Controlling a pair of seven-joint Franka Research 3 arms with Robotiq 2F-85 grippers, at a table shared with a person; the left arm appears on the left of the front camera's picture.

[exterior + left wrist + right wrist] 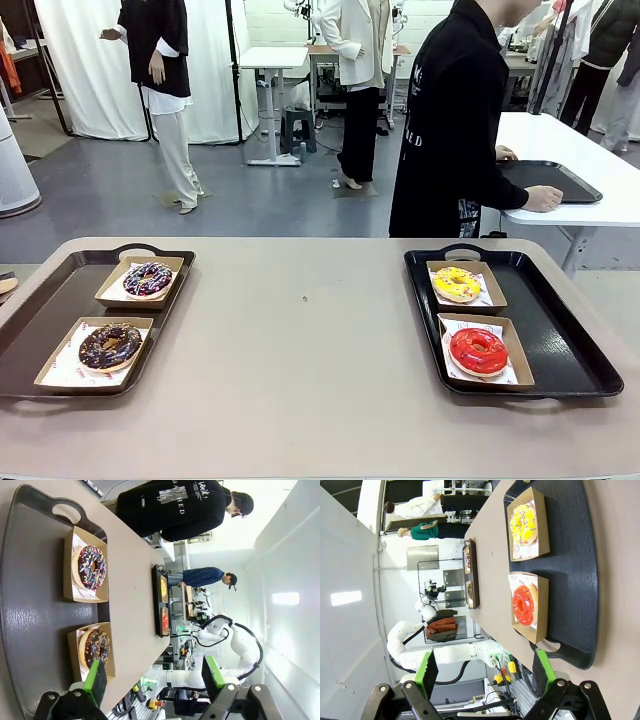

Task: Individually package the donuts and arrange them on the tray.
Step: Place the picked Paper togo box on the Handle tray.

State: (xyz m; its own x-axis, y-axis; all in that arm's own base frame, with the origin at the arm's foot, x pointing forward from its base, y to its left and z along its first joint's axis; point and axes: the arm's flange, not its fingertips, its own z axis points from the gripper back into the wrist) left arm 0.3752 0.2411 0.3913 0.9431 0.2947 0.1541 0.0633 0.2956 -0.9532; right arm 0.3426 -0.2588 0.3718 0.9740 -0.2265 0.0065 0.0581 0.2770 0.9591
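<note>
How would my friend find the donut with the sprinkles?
Look at the black tray on the table's left side. It holds two cardboard boats; take the far one, nearer the tray's handle. Its sprinkled donut has pink and white bits, while the chocolate donut beside it is brown with small tan bits.

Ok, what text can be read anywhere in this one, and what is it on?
"ED": the end of a white word on the person's black top; the rest of its lettering is too blurred to read.
Red print on the paper liner under the chocolate donut, and on the other liners: too small to read.
</note>
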